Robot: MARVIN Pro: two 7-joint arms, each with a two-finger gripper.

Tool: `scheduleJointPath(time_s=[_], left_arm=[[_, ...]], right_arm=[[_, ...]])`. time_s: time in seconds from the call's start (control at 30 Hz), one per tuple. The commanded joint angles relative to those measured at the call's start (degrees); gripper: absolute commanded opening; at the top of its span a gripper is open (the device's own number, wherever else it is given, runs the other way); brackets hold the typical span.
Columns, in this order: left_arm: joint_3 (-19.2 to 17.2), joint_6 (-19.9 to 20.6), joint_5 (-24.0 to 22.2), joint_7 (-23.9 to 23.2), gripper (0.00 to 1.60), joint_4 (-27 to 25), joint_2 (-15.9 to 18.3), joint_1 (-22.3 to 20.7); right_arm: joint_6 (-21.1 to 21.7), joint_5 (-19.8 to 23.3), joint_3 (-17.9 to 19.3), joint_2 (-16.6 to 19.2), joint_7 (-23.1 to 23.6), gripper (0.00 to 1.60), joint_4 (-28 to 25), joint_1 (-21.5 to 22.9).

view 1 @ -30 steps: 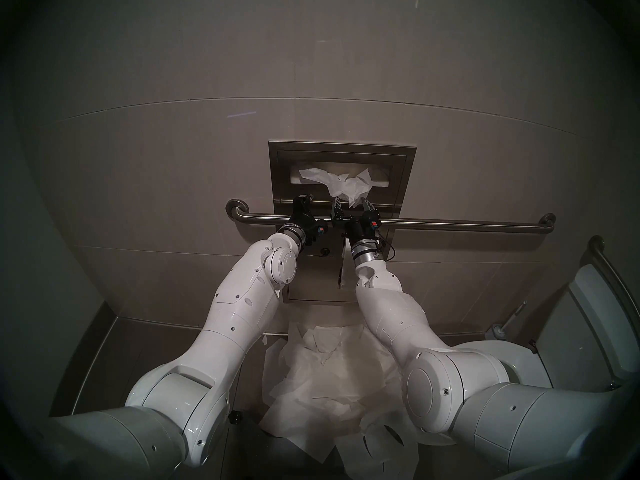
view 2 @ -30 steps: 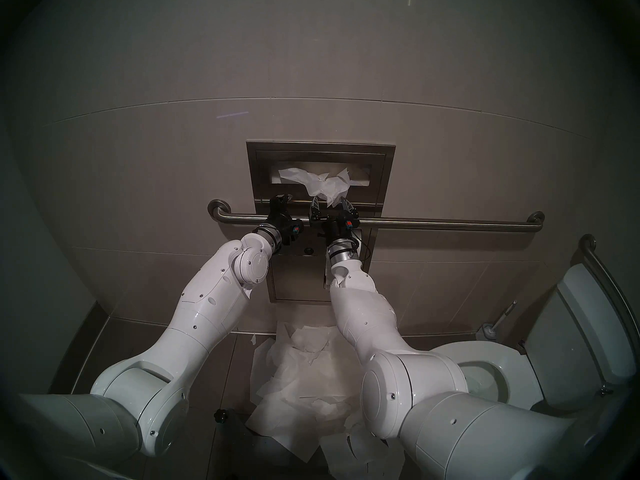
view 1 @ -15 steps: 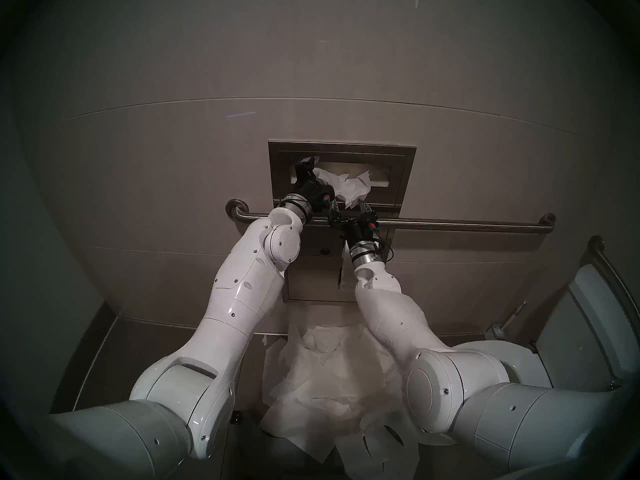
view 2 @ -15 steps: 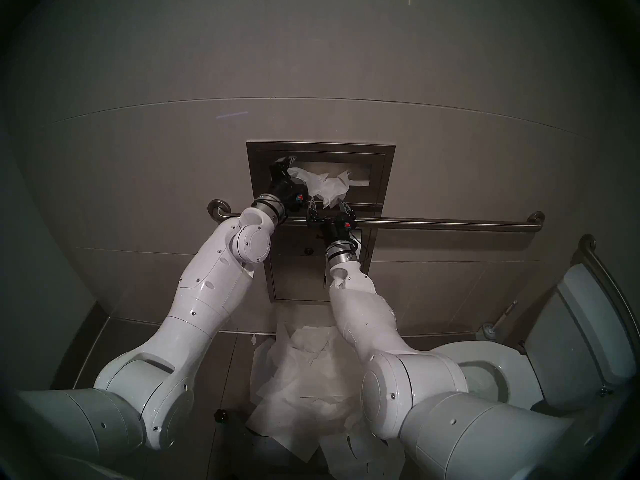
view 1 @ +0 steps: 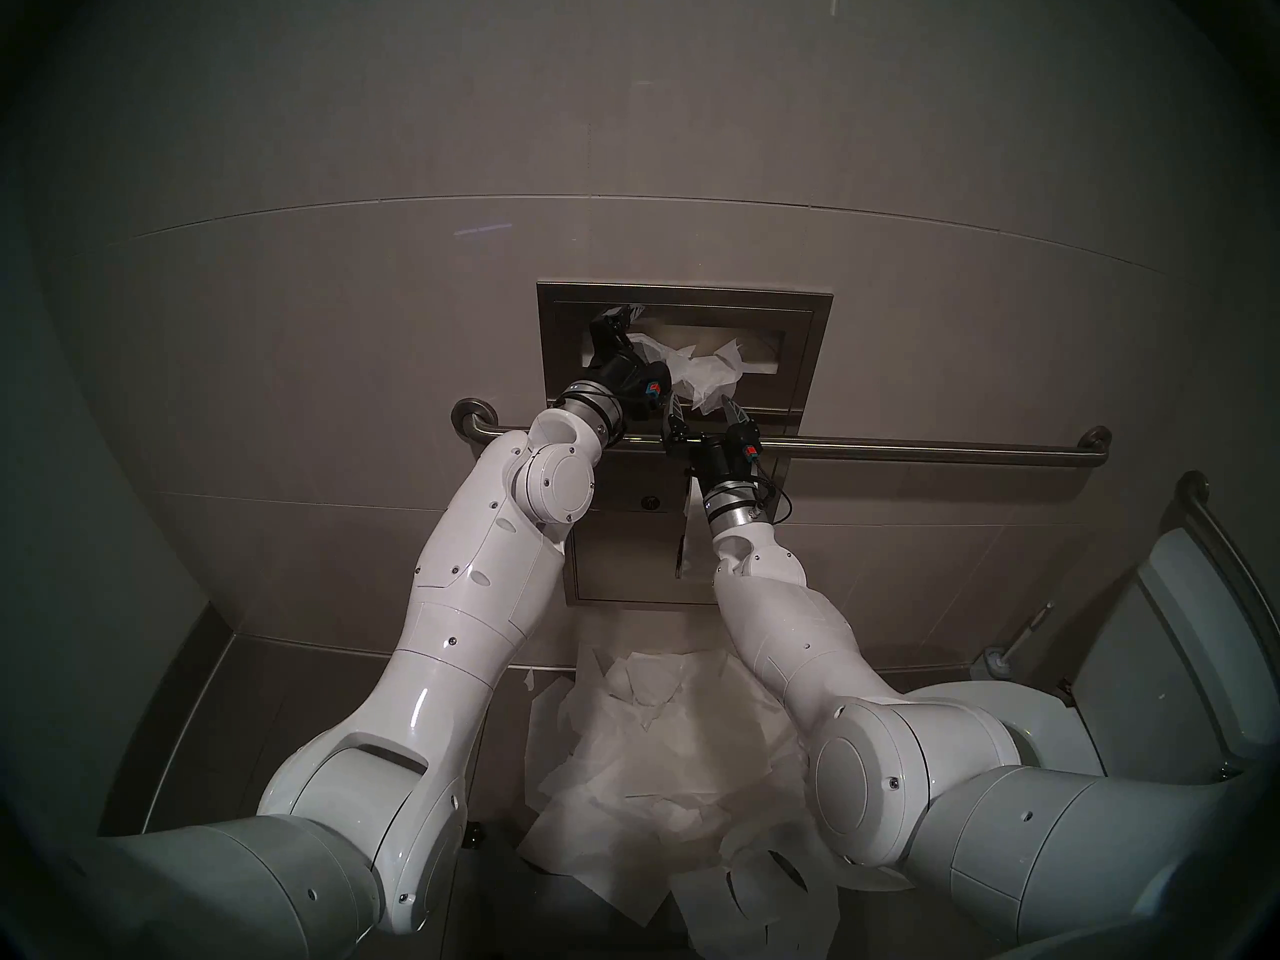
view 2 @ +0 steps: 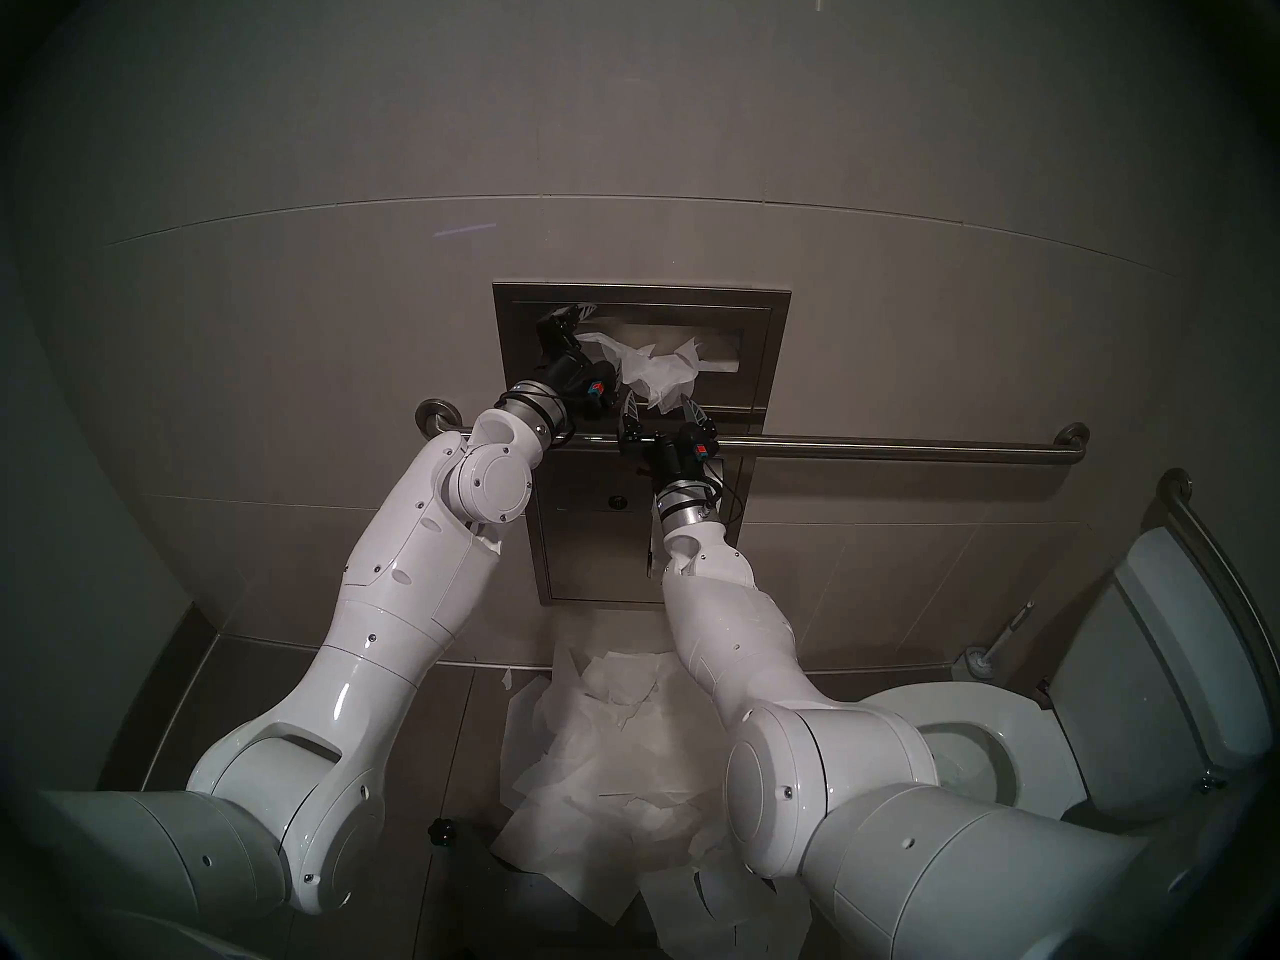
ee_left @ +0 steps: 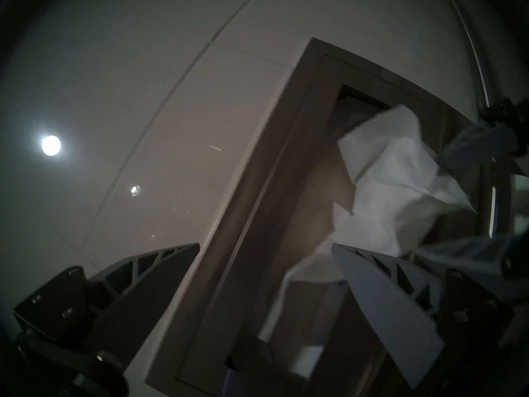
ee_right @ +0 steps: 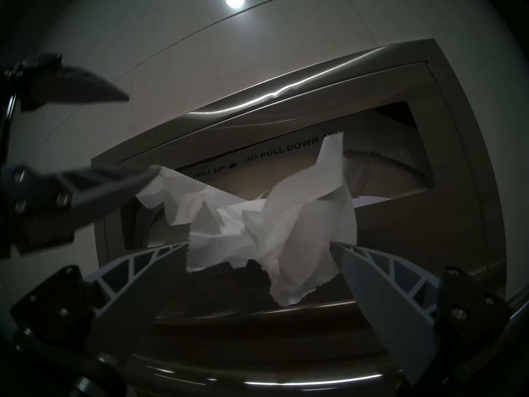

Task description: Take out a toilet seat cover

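Observation:
A crinkled white toilet seat cover (view 1: 699, 377) (view 2: 658, 377) hangs out of the slot of a steel wall dispenser (view 1: 796, 314). My right gripper (view 1: 701, 411) (ee_right: 259, 244) is open just below the slot. The sheet's loose lower end (ee_right: 280, 273) hangs between its fingers, not pinched. My left gripper (view 1: 618, 320) (ee_left: 266, 246) is open at the slot's upper left corner, straddling the dispenser's frame (ee_left: 257, 187). One of its fingers (ee_right: 114, 178) touches the sheet's left edge. Part of the sheet stays inside the slot.
A steel grab bar (view 1: 900, 446) runs across the wall just under the slot, behind both wrists. Several loose paper sheets (view 1: 658, 764) lie heaped on the floor below. A white toilet (view 2: 970, 716) and a brush (view 1: 997, 661) stand at the right.
My left gripper rose from the grab bar to the slot's upper left corner and reached the sheet's left edge. The right gripper barely moved. Both stayed open.

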Motion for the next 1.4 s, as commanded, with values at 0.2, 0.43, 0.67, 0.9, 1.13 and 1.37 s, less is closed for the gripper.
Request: scheduleJointPath(time_s=[0.2,0.43,0.67,0.9,1.13,1.37], left_arm=[[-2.9,2.8,0.7,1.3,1.6,9.4,0.0,-7.1],[-1.1,2.0,2.7,2.6,1.6,9.1,-0.4,-9.0],[0.8,0.2,4.0,4.4,1.6,7.1,-0.9,-8.3],[0.9,-0.3,4.9,5.7,1.6,7.6,-0.5,-8.7],[1.0,-1.0,5.9,6.6,1.6,7.3,-0.2,-8.4],[-0.5,-1.2,5.3,6.0,1.6,9.0,-0.2,-9.7]], right_arm=[[-0.5,0.5,-0.3,0.0,1.2,1.6,-1.7,2.3],[-0.6,1.0,-0.4,-0.1,1.6,1.6,-1.5,2.1],[-1.0,1.8,-0.3,-0.2,2.0,1.6,-1.5,1.6],[-1.3,2.6,-0.3,0.1,2.6,1.6,-1.8,1.4],[-1.0,3.3,-0.4,0.0,3.5,1.6,-1.6,1.4],[-1.7,3.8,-0.2,0.3,3.6,1.6,-2.4,1.6]])
